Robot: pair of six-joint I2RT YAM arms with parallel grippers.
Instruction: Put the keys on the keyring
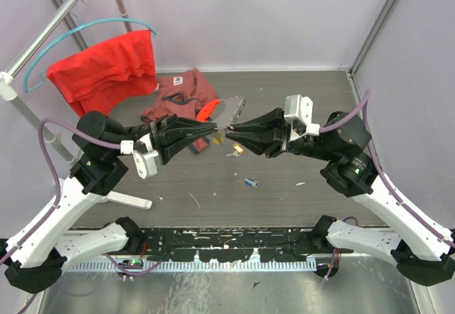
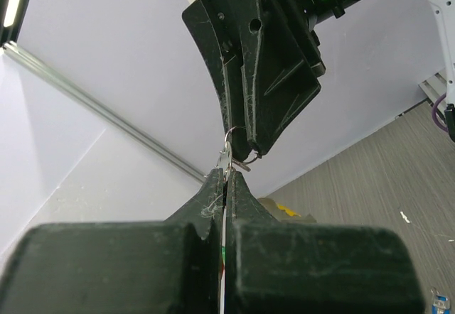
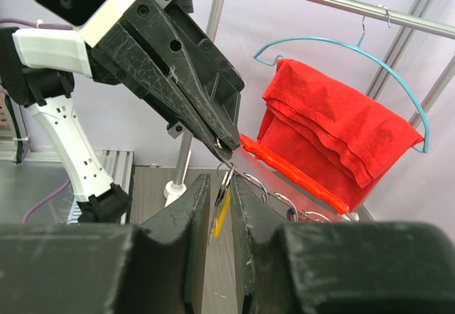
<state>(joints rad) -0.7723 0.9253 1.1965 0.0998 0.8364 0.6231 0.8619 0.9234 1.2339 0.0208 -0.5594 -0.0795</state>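
Our left gripper (image 1: 213,125) pinches the thin silver metal keyring (image 2: 227,145) above the middle of the table (image 1: 298,179). At its 3 o'clock the right gripper (image 1: 231,132) stands narrow around the same keyring. Whether it grips, we cannot tell.

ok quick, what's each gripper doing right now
left gripper: closed, holding the keyring.
right gripper: nearly closed on the keyring, seemingly gripping it.

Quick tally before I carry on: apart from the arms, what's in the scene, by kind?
1 keyring
2 small objects on the table
2 red garments
1 hanger
Total: 6
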